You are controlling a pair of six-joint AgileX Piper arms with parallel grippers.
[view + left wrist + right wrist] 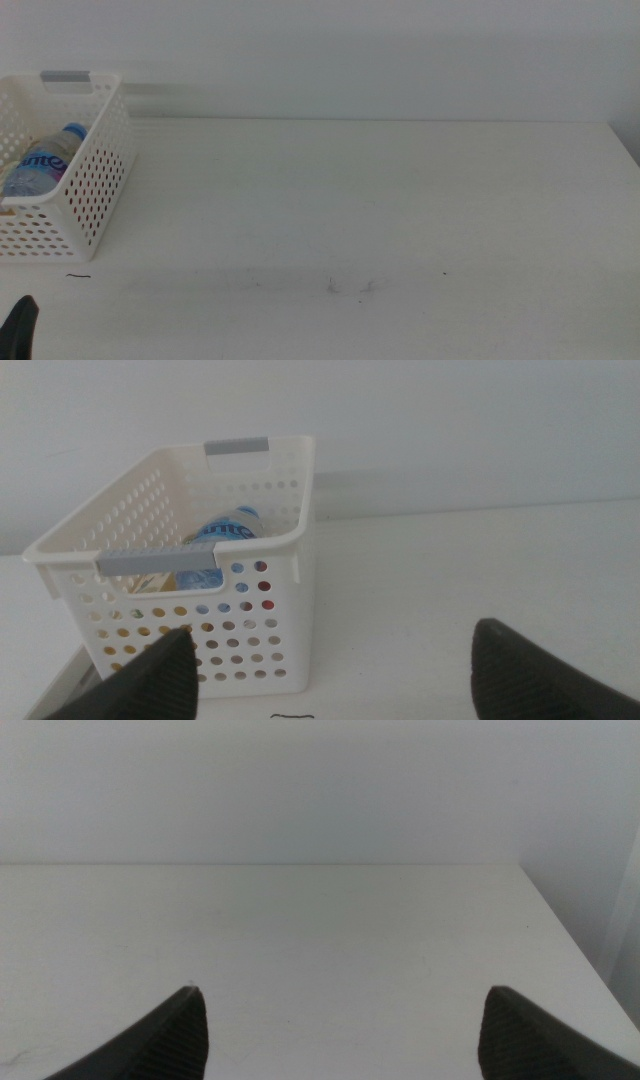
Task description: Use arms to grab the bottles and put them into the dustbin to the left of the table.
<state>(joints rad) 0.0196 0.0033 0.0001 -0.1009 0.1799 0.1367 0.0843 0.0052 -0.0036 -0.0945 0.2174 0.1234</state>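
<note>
Water bottle (45,160) in dustbin (95,190); left wrist reveals yellow inside. Both grippers' jaws wide, empty.

One dustbin (95,190), one water bottle (45,160) inside, one table (400,220).

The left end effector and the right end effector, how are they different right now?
The left end effector faces the white dustbin, which holds a water bottle; the right end effector faces only bare table. The left one's tip peeks into the middle view at the bottom left corner; the right one doesn't show there. Both are open and hold nothing.
</note>
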